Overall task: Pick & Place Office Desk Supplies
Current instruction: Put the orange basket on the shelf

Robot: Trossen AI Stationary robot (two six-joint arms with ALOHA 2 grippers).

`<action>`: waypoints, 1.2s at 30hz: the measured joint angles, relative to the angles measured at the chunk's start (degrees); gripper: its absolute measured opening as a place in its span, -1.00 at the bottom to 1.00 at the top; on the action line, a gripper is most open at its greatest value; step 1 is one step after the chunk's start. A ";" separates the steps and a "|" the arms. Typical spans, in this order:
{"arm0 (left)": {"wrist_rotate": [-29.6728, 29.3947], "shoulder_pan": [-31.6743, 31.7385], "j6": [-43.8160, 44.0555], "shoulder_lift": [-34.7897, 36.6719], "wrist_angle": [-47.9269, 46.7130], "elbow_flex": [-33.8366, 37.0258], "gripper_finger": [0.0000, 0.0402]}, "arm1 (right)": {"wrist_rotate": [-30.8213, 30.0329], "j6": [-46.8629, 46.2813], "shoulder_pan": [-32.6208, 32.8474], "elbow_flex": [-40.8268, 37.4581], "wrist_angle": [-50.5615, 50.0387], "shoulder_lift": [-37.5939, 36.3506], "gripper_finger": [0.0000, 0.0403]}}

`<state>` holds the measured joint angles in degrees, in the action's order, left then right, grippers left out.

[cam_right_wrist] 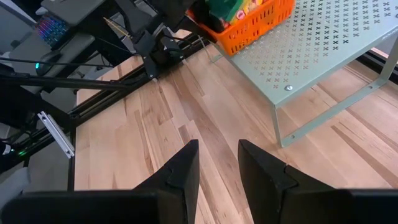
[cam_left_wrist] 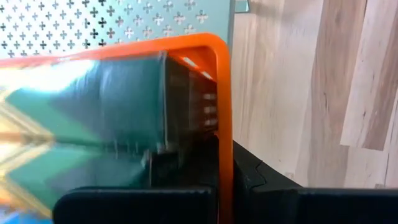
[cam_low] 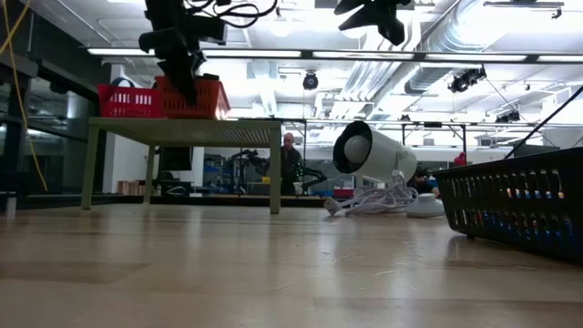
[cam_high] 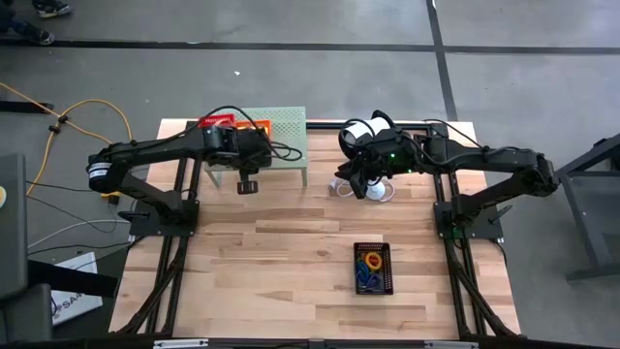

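An orange mesh basket (cam_low: pixel 199 97) stands on the pale-green perforated stand (cam_high: pixel 288 145) at the table's far side, beside a red basket (cam_low: pixel 126 100). A green patterned pack (cam_left_wrist: pixel 81 118) lies inside the orange basket. My left gripper (cam_left_wrist: pixel 224 165) comes down on that basket and is shut on its wall. My right gripper (cam_right_wrist: pixel 219 155) hangs open above the bare table near the white cylinder device (cam_high: pixel 363 133), with nothing between its fingers. A black basket (cam_high: pixel 373 269) holding coloured loops sits on the table nearer the front. My left gripper has the orange basket's wall (cam_left_wrist: pixel 224 124) between its two fingers, just below a rounded corner of the rim. One finger is inside the basket and one outside. The fingers slant down from above. The basket's bottom rests on the stand's top.
The white cylinder device (cam_low: pixel 373 153) with its cable lies right of the stand. The black basket (cam_low: pixel 519 200) is at the near right. Open wooden tabletop (cam_high: pixel 281 252) spreads in front of the stand. Black frame rails run along both sides of the table.
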<state>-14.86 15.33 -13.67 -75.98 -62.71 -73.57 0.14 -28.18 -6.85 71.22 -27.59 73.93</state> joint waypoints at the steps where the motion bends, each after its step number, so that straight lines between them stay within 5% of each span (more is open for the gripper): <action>1: -0.04 0.00 0.00 0.01 0.12 0.00 -1.00 | -0.01 -0.01 -0.01 0.00 0.00 0.00 -0.51; 36: 3.24 3.32 -2.57 -1.08 1.09 0.01 -0.93 | -0.01 -0.01 -0.01 0.00 0.00 0.00 -0.51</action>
<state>-11.62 18.65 -16.24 -77.06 -61.63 -73.56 0.13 -28.19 -6.86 71.22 -27.59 73.93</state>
